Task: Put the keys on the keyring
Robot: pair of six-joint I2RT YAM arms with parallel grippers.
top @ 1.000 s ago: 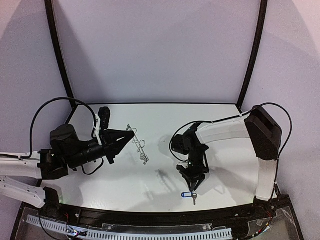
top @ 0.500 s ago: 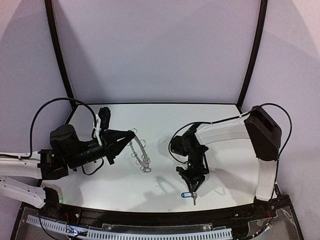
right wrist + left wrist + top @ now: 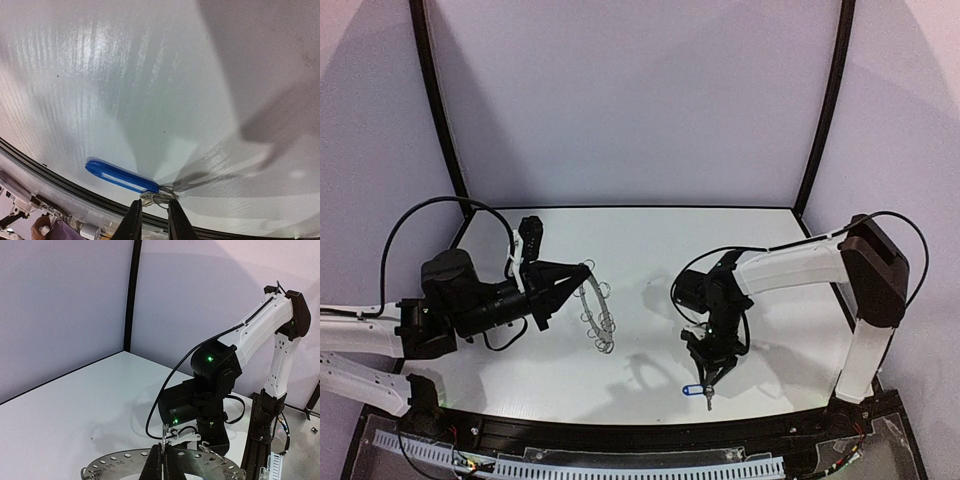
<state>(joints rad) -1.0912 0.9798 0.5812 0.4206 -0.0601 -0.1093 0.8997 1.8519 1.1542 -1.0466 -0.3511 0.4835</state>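
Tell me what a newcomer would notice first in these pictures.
The left hand holds the big grey keyring, fringed with wire loops, above the left half of the table. Near the front edge, the right hand points down at the blue-tagged key lying on the table.

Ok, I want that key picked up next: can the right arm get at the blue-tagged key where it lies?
Probably yes. The right gripper hangs right over the blue-tagged key, its fingertips either side of the key's small wire loop; nothing lies between.
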